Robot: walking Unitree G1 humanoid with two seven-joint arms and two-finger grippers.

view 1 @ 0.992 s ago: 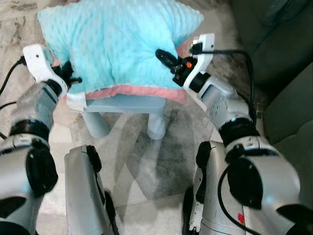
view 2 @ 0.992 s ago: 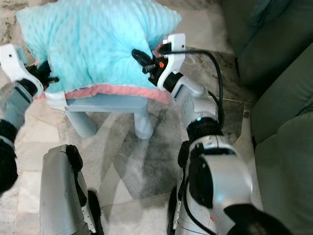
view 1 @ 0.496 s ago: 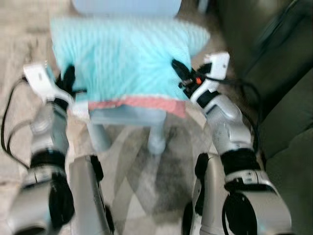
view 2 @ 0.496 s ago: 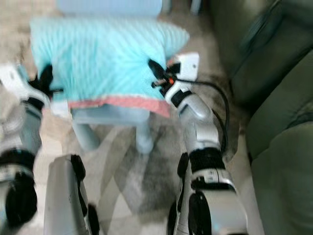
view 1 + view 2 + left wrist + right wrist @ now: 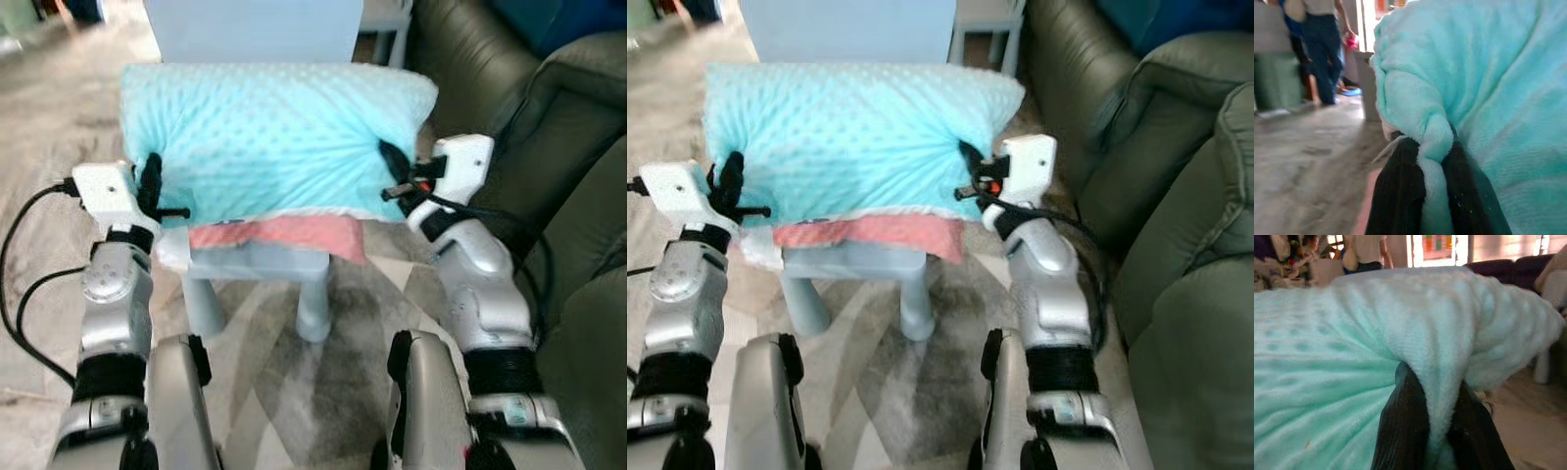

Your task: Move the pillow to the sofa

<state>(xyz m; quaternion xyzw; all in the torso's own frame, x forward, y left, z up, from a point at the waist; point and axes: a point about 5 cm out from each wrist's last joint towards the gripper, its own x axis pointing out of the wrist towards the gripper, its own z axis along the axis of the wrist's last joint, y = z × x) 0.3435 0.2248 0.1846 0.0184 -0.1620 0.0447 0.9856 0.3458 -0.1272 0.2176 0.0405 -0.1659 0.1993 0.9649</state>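
Observation:
A plump turquoise pillow (image 5: 269,137) with a dotted plush cover hangs lifted above a small pale blue chair (image 5: 257,262). My left gripper (image 5: 152,186) is shut on the pillow's left edge. A fold of the fabric is pinched between its black fingers (image 5: 1400,191). At the opposite side my right gripper (image 5: 394,168) is shut on the right edge, with plush bunched between its fingers (image 5: 1403,426). The dark green sofa (image 5: 1176,225) stands close on my right.
A pale blue chair back or panel (image 5: 255,29) rises behind the pillow, with a small table's legs (image 5: 994,39) beside it. Marbled floor (image 5: 39,166) stretches to my left. A person (image 5: 1322,44) stands far off in the left wrist view. Cables trail from both wrists.
The head camera has tilted up, bringing the sofa and the panel behind into view. The pillow has risen off the chair, held by both grippers, with the pink cloth left behind on the seat.

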